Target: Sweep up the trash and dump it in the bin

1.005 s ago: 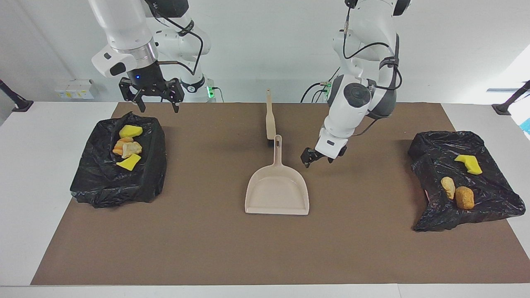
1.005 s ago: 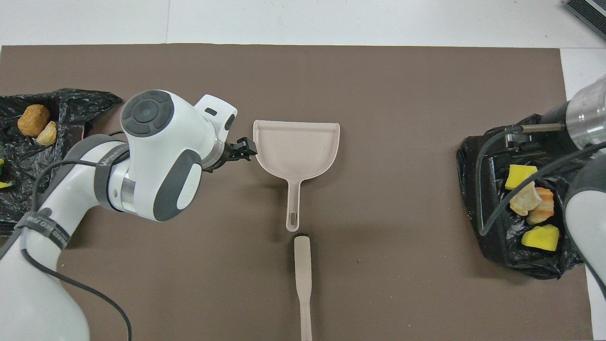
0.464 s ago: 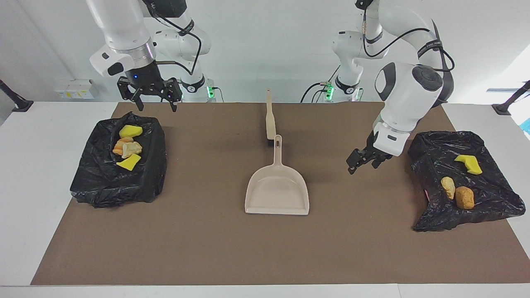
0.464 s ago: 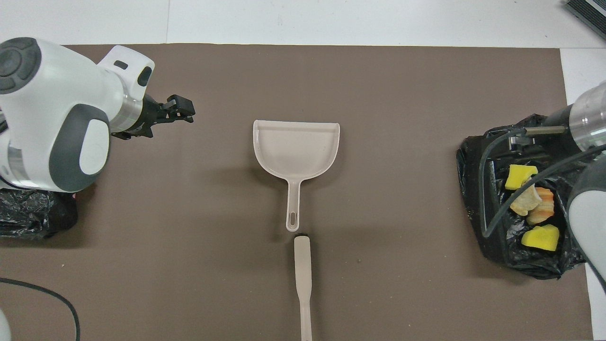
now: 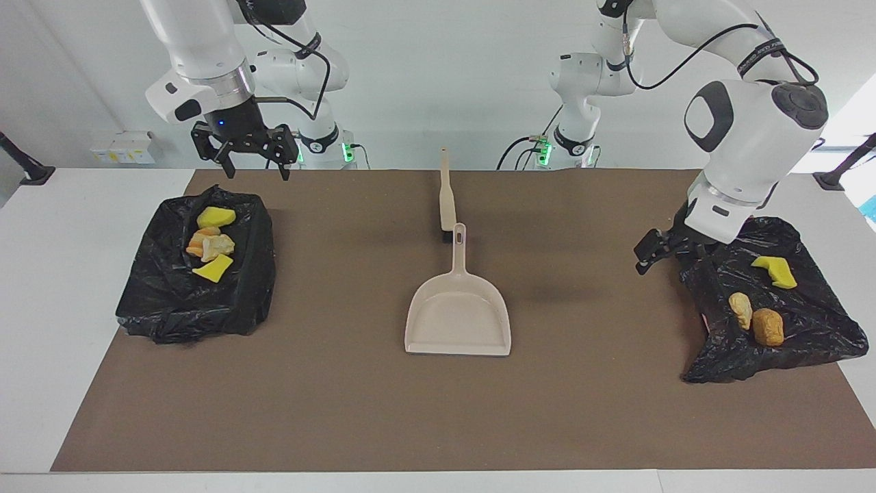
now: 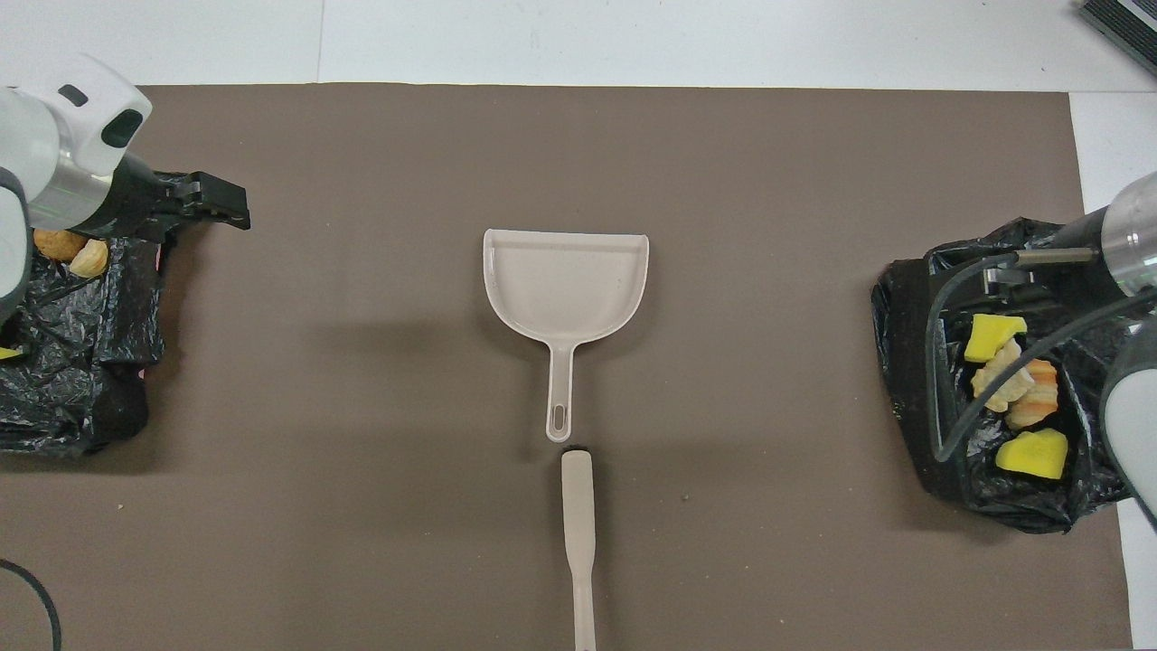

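Observation:
The trash lies in two black-bagged bins. In the bin [image 5: 164, 301] at the right arm's end are two yellow chunks [image 5: 216, 217] and orange and tan lumps [image 5: 209, 244]. The bin [image 5: 814, 342] at the left arm's end holds a yellow chunk [image 5: 775, 271], a tan lump [image 5: 740, 309] and a brown lump [image 5: 768, 326]. My right gripper [image 5: 253, 168] hangs open and empty high above its bin. Beside the other bin's edge, my left gripper [image 5: 643, 257] [image 6: 237, 203] is open and holds nothing.
A beige dustpan [image 5: 457, 318] [image 6: 565, 280] lies mid-mat, its handle toward the robots. A beige brush handle [image 5: 446, 198] [image 6: 577, 533] lies in line with it, nearer the robots. The brown mat [image 5: 342, 411] covers the white table.
My left gripper has swung away from the dustpan to the bin at the left arm's end. The right gripper has stayed above its bin.

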Available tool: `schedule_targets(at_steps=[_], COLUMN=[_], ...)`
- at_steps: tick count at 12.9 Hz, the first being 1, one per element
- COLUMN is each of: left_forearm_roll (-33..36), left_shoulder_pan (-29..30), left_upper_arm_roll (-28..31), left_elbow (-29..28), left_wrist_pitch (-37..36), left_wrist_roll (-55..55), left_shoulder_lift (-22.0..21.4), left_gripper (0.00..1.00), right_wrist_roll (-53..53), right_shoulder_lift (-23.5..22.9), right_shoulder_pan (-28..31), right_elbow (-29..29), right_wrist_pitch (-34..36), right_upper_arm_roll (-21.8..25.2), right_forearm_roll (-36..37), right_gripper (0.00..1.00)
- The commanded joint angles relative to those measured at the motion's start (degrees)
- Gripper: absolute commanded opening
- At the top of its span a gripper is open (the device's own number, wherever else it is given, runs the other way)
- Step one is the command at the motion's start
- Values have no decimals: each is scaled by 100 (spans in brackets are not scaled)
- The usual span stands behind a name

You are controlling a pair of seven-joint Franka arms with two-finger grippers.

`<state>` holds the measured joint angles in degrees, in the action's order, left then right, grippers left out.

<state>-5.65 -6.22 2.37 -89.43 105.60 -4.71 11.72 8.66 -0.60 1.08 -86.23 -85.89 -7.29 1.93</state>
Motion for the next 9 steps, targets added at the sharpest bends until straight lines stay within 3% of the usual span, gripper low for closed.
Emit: schedule_targets(at_steps=[1,7,9], left_forearm_roll=[91,91,457], left_shoulder_pan=[200,403,394], left_upper_arm_roll=[-44,17,26], left_elbow=[-13,-145,-372], left_wrist_pitch=[-329,-690,-664], left_wrist_roll=[540,1367,1385], left_shoulder_lift=[-231,-557,-775], left_gripper=[100,100,100], right_wrist_roll=[57,40,13], right_shoulder_lift=[121,112,86], right_shoulder_pan=[-126,-152,-152], right_elbow=[-122,-95,-78], right_wrist_pitch=[37,-7,-25], right_upper_arm_roll=[211,325,351], right_forearm_roll=[-44,-52,-87], right_gripper=[100,100,100])
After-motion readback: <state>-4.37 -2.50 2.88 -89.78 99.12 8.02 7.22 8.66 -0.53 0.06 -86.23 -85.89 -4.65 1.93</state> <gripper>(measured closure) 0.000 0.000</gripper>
